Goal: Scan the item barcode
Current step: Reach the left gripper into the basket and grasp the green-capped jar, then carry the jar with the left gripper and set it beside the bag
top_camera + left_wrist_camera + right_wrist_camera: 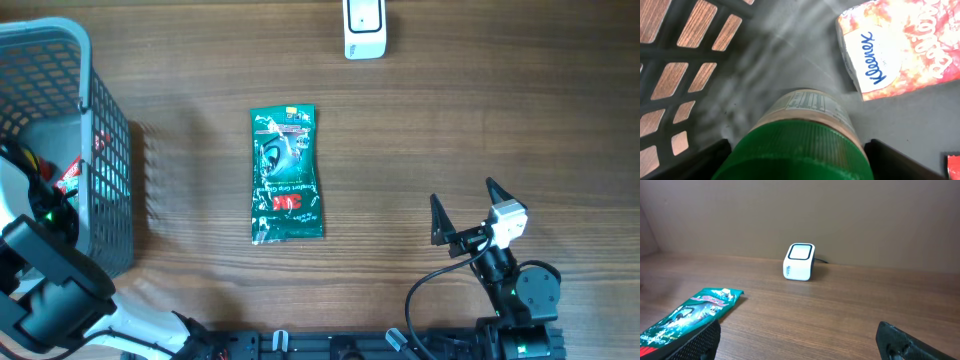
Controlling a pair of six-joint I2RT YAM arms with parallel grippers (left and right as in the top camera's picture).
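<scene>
Surface (450, 130) of wood grain carries a grey basket (110, 150) on the left, a green packet (286, 175) lying flat near the middle, and a white scanner (365, 30) at the far edge. In the basket a green-lidded jar (805, 115) lies beside a Kleenex pack (900, 45). The left end effector (797, 160) straddles the lid, and I cannot tell whether it pinches. The right end effector (462, 195) hovers spread, empty.

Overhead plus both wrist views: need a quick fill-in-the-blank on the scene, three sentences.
1. The green packet lies flat on the ___, outside the basket.
2. In the left wrist view, the pack beside the green-lidded jar reads ___.
3. The right gripper hovers with its jaws ___.
Missing words: table; Kleenex; open.
</scene>
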